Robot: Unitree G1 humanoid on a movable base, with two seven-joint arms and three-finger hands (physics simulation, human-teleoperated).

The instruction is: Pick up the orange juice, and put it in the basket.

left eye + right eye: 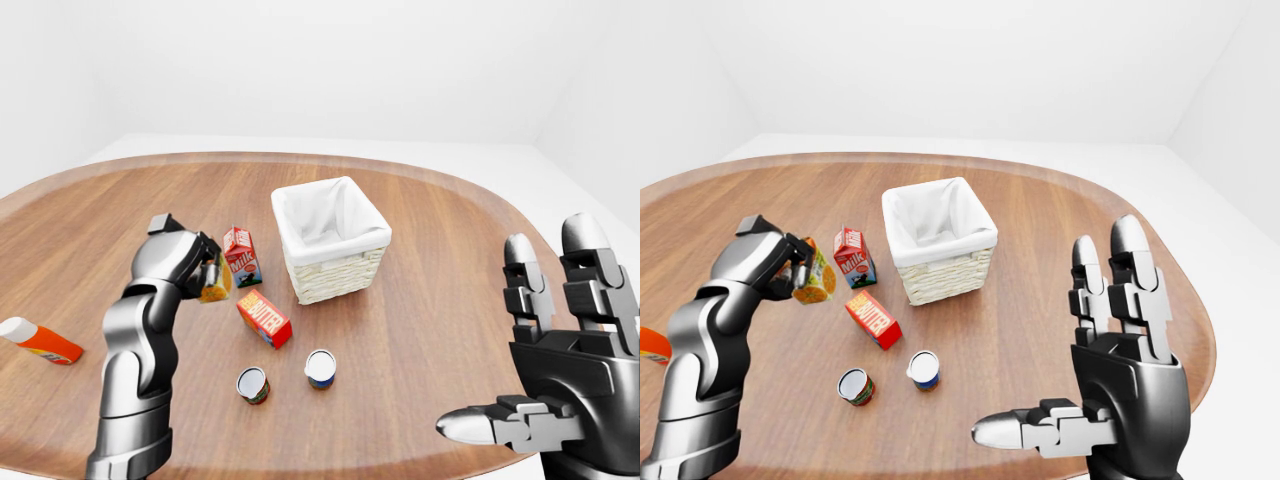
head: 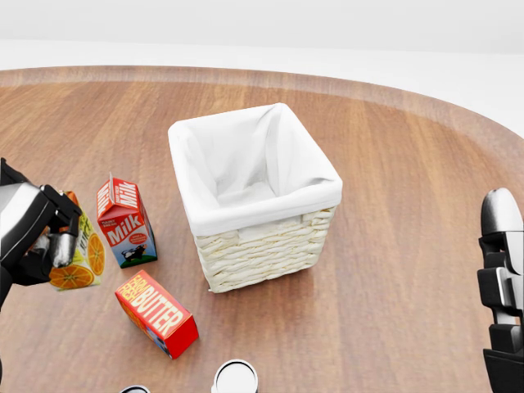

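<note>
- While its fingers are closing round the orange juice [image 1: 815, 279], the left hand [image 1: 775, 265] is holding the carton clear of the table [image 1: 1040, 240], tilted, with the printed orange slices facing the camera.
- In the head view, the carton is being held left of the basket [image 2: 254, 192], well apart from it, and just left of the milk carton [image 2: 124, 219] without touching it.
- The basket (white cloth lining, pale woven walls) is standing upright near the middle of the table, and nothing is showing inside it.
- The milk carton is standing upright left of the basket, near its lower left corner in the head view.
- The butter box [image 2: 155, 313] is lying flat, below and left of the basket and below the milk carton.
- Two cans are standing further below the basket in the right-eye view: one with a red label [image 1: 855, 386] and one with a blue label [image 1: 923, 369], side by side but apart.
- An orange tube with a white cap [image 1: 38, 340] is lying far left of the basket, near the table's edge.
- The right hand [image 1: 1110, 390] is hovering well to the lower right of the basket, fingers spread and straight, thumb pointing left, gripping nothing.
</note>
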